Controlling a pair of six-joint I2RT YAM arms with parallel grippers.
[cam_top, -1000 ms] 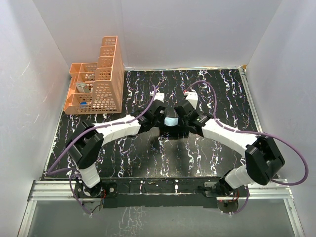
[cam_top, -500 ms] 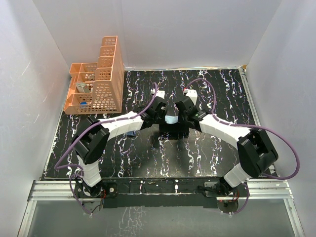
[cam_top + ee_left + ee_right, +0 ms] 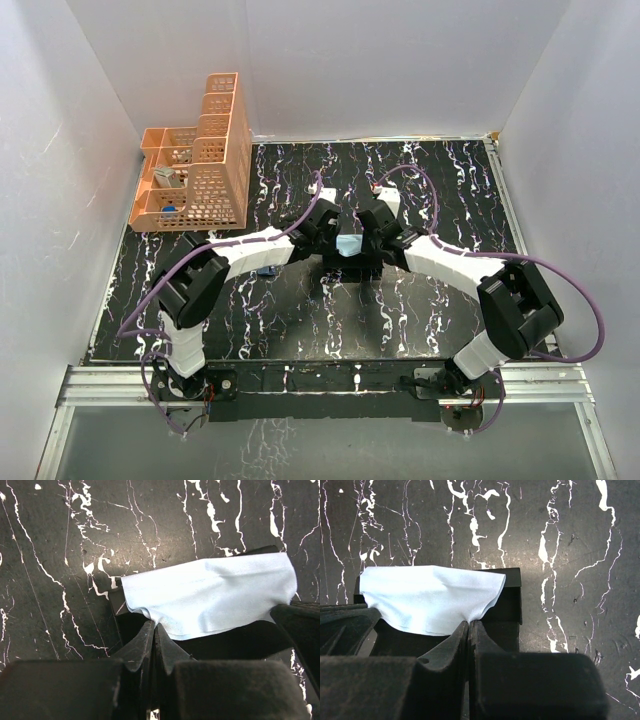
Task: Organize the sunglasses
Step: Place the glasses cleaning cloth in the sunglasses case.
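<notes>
Left gripper (image 3: 154,628): closed, pinching cloth (image 3: 215,597) edge.
Right gripper (image 3: 469,625): closed on same cloth, over black case (image 3: 509,600).
Sunglasses (image 3: 266,271): well left of both grippers, untouched, barely visible.

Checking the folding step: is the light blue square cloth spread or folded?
Spread: the light blue square cloth drapes open across the black oblong case, its near edge pinched by the left gripper and right gripper.

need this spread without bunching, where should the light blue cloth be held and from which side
By its near edge, one pinch toward each end, coming from the arms' side. The light blue cloth is a thin limp sheet draped over the black case, so only an edge gives a pinch. The left gripper and right gripper are shut there.
</notes>
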